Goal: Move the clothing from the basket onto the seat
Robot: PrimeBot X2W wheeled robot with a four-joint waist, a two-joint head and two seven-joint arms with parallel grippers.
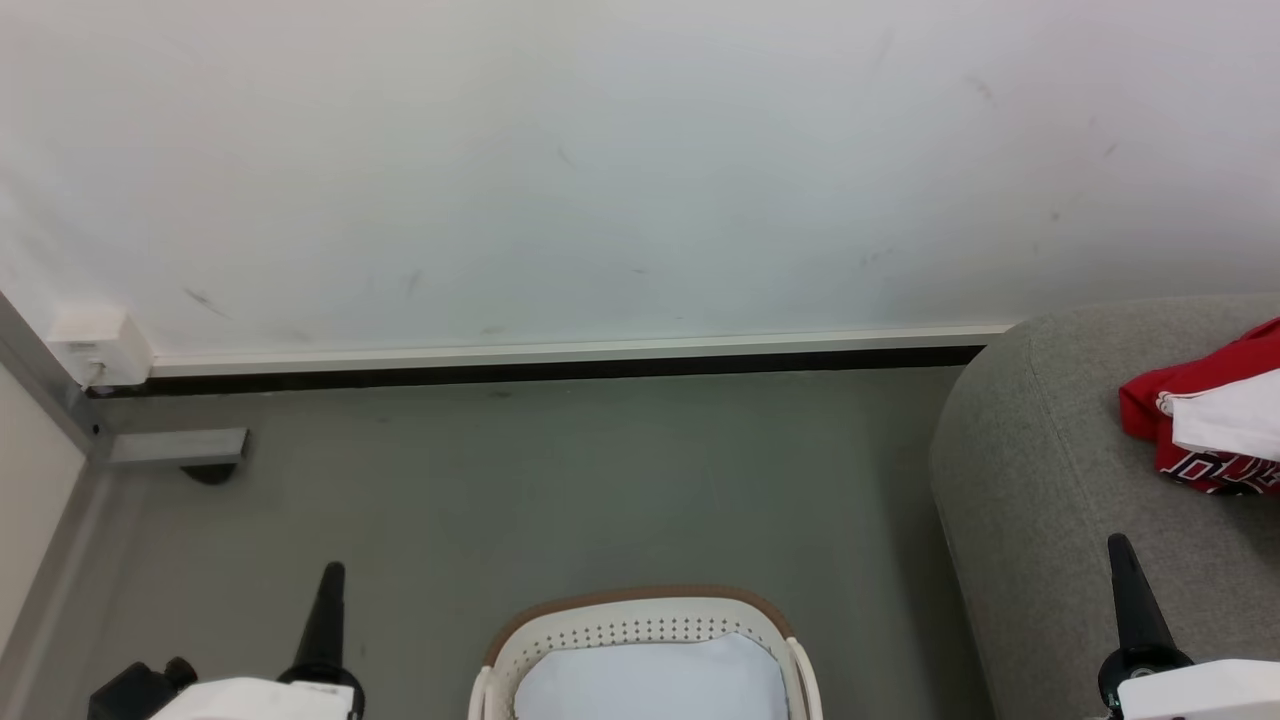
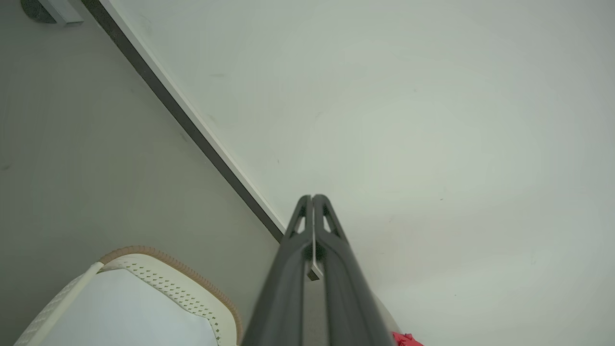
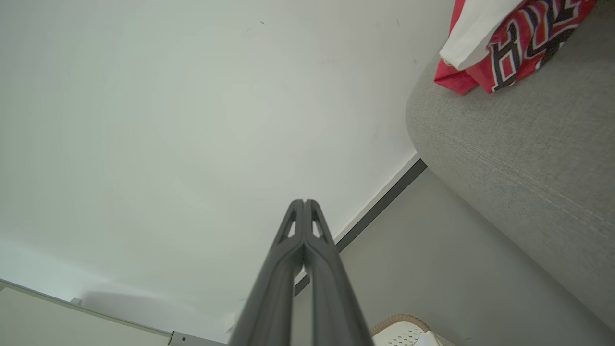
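Grey floor (image 1: 600, 480), left jaws closed, right jaws closed, both empty

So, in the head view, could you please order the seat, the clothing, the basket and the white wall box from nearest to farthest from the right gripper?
1. seat: right beside the right gripper, on the right side.
2. clothing: lying on the seat, farther back, at the right edge.
3. basket: on the floor, bottom middle, to the gripper's left.
4. white wall box: far left corner.
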